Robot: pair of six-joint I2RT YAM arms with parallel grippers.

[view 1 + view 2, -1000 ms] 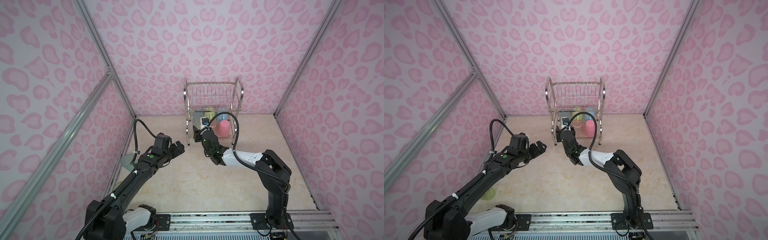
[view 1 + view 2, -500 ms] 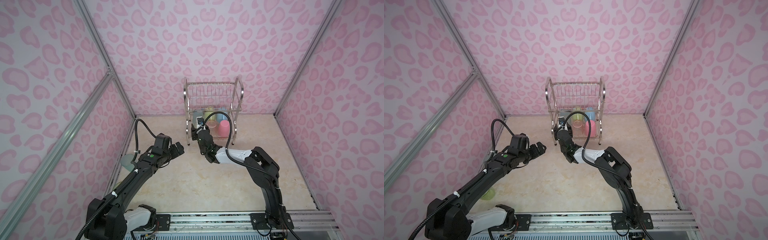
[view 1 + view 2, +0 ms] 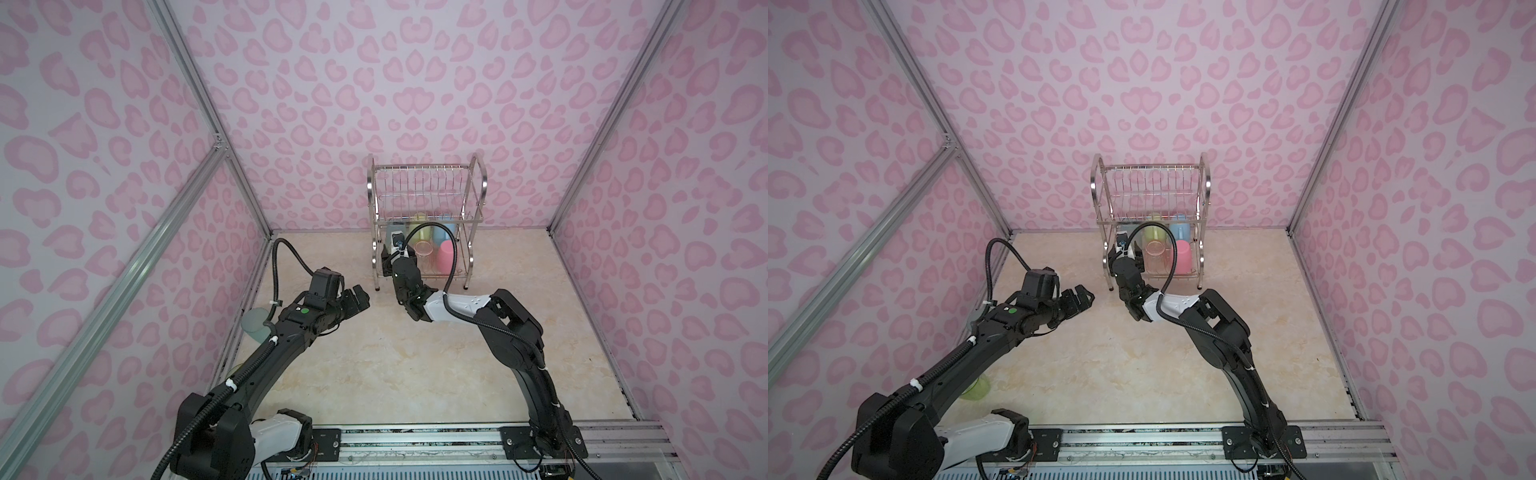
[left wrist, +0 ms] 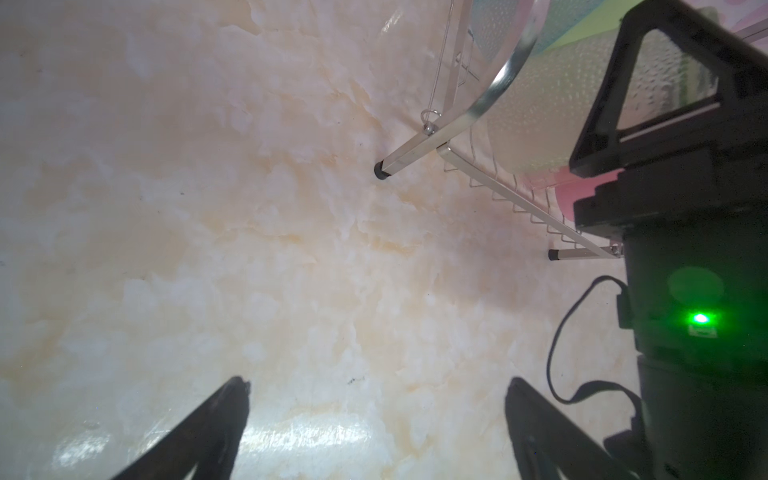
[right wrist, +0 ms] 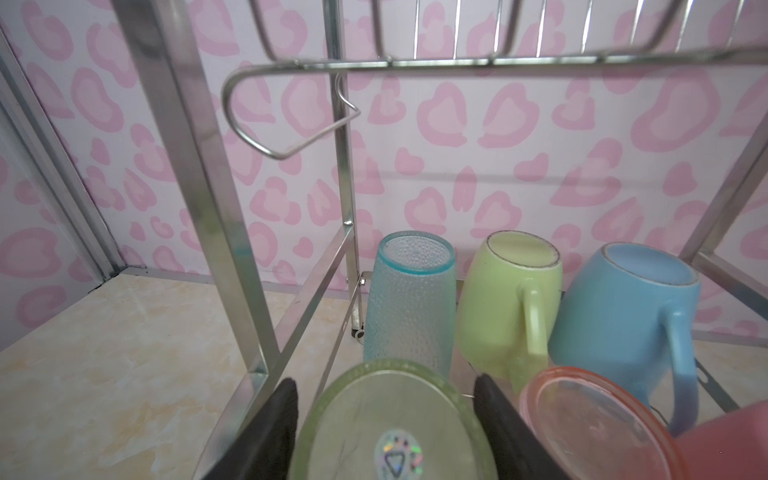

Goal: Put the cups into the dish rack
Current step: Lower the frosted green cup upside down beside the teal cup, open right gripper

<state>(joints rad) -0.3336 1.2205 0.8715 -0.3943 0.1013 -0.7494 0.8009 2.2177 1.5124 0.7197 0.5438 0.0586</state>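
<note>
Looking down in both top views, I saw the dish rack [image 3: 424, 191] [image 3: 1152, 187] standing centre frame at the far edge of the bench [image 3: 374, 365]. The right jaws reached into the left front of its lower tier, beside the orange-pink tumbler [image 3: 424, 253] and the pink tumbler [image 3: 445, 257]. The left jaws hung spread and empty over the bench, left of centre and apart from the rack. In a top view a loose pale blue tumbler [image 3: 255, 328] sat at the bench's left edge. In a top view a loose yellow-green cup [image 3: 973, 388] showed in the lower left, partly under the left arm.

Through the left wrist camera, both jaws stood wide apart above bare bench [image 4: 249, 208], with a rack leg [image 4: 419, 149] ahead.

Through the right wrist camera, the jaws pinched the yellow-green tumbler [image 5: 390, 424], base up, inside the lower tier. Behind it stood the racked pale blue tumbler [image 5: 409, 299], the green mug [image 5: 507, 299] and the blue mug [image 5: 623, 307], all upside down.
</note>
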